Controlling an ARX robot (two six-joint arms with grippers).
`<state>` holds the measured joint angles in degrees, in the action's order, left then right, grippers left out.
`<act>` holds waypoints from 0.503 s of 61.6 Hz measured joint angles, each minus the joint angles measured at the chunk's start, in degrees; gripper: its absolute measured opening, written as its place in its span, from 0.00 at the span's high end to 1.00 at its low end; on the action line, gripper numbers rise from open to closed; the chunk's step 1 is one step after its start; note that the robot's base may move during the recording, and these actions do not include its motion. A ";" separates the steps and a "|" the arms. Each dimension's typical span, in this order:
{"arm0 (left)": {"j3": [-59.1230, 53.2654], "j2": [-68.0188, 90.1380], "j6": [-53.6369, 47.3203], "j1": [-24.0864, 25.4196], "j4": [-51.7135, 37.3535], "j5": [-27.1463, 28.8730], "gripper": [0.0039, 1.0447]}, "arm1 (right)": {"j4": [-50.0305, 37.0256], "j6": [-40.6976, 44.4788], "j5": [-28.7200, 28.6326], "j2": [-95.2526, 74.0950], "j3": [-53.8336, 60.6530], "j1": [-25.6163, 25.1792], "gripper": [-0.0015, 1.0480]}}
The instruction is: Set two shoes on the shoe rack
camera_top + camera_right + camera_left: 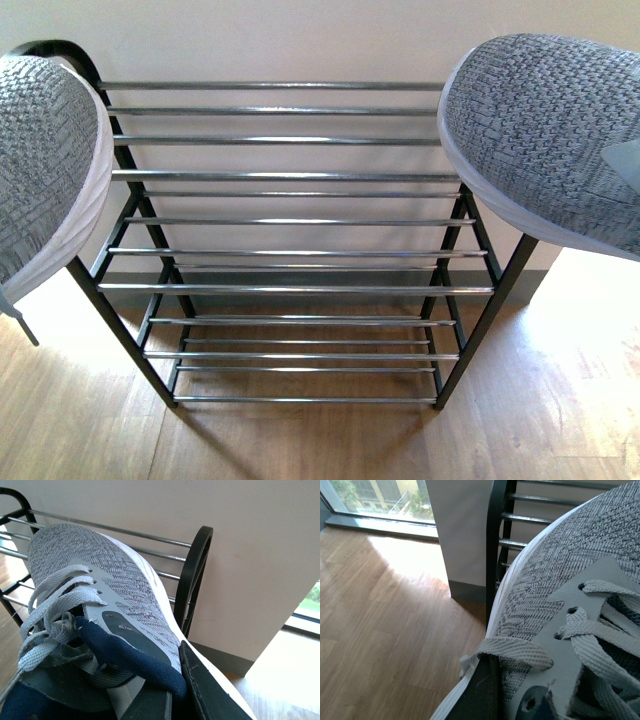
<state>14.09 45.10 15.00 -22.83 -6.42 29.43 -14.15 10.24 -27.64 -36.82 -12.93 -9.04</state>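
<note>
The shoe rack (pixel 280 175), black frame with chrome rods, stands against the wall straight ahead. The left shoe (pixel 45 160), grey knit with a white sole, hangs in the air over the rack's left end. The right shoe (pixel 550 130) hangs over the right end. Neither gripper shows in the front view. In the left wrist view my left gripper (pixel 505 700) is shut on the left shoe (pixel 555 570) by its laced side, a dark finger (pixel 477 695) outside the sole. My right gripper (pixel 175 692) is shut on the right shoe (pixel 115 580) at its navy collar, beside the rack's curved end (pixel 197 570).
A pale wall (pixel 300 40) with a dark skirting board (pixel 467 591) backs the rack. Wooden floor (pixel 300 440) lies in front and to both sides. A floor-level window (pixel 375 500) is off to the left, with sunlight on the floor.
</note>
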 joint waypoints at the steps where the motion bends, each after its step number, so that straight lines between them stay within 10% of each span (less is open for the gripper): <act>1: 0.00 0.00 0.02 0.00 0.00 -0.02 0.99 | 0.00 0.02 0.02 0.00 0.02 0.00 0.99; 31: 0.02 0.00 0.02 0.00 0.00 0.13 0.99 | -8.39 -10.12 3.98 -7.58 -2.60 7.15 0.99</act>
<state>14.11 45.10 15.03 -22.83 -6.42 29.56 -22.55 0.12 -23.66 -44.40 -15.53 -1.89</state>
